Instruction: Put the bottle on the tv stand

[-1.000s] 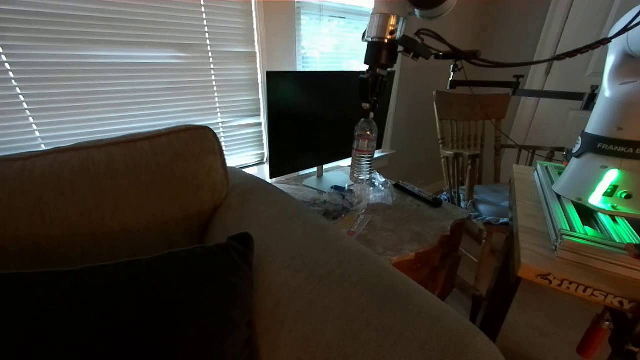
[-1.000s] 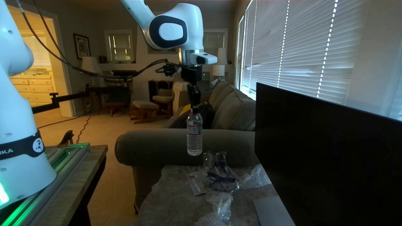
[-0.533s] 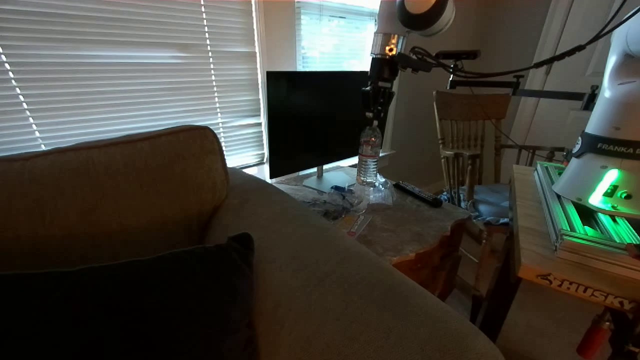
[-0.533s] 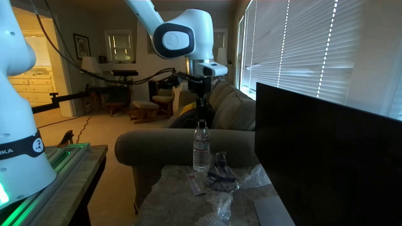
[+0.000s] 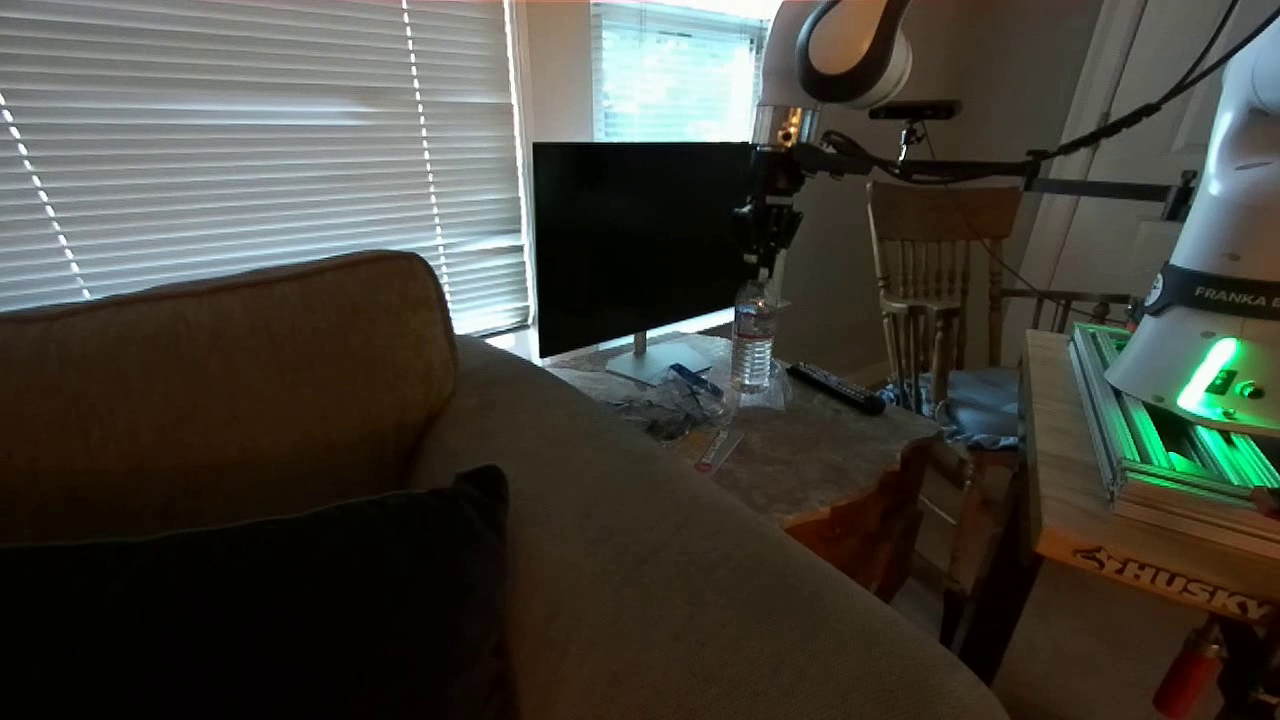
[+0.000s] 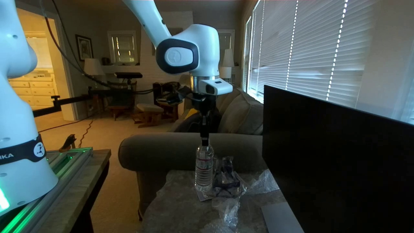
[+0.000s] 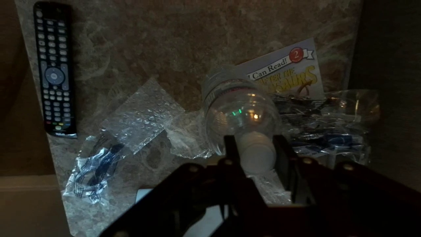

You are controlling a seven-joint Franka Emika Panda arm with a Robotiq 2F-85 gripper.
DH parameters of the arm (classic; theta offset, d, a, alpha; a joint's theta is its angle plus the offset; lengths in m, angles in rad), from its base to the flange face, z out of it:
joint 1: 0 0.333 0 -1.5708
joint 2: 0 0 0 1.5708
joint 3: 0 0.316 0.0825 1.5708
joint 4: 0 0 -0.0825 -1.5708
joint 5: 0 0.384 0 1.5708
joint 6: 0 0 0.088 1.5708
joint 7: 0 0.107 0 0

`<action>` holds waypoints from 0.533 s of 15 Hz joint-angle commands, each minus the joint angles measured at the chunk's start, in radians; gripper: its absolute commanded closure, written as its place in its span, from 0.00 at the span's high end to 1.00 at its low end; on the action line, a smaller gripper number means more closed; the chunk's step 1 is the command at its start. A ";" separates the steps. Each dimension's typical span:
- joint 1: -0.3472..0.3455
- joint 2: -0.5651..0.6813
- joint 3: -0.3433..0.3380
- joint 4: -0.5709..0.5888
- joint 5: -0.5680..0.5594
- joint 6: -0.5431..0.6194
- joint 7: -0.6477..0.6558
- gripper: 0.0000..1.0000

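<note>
The clear ribbed bottle with a white cap shows in both exterior views (image 5: 753, 345) (image 6: 204, 171) and from above in the wrist view (image 7: 241, 108). My gripper (image 5: 762, 270) (image 6: 205, 141) (image 7: 256, 144) is shut on its white cap, one finger on each side, and points down. The bottle hangs nearly upright. Its base is at or just above the mottled, stone-like top of the tv stand (image 5: 830, 455) (image 6: 174, 210) (image 7: 158, 42), by the booklet (image 7: 289, 70). I cannot tell whether it touches.
The black TV (image 5: 630, 240) (image 6: 323, 161) stands on the same top. Crumpled plastic wrap (image 6: 228, 184) (image 7: 141, 115) lies beside the bottle. A remote (image 5: 835, 387) (image 7: 54, 72) lies near an edge. The sofa arm (image 6: 155, 152) borders the stand; a wooden chair (image 5: 940, 250) stands behind.
My gripper has lowered the bottle from well above the stand to close to its top, shifting it somewhat sideways. The grip on the cap looks the same.
</note>
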 commanded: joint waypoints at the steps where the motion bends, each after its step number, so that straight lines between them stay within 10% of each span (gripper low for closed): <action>1: -0.003 0.011 -0.006 -0.035 0.005 0.057 0.024 0.08; 8: -0.020 0.059 -0.003 -0.038 0.040 0.110 -0.005 0.08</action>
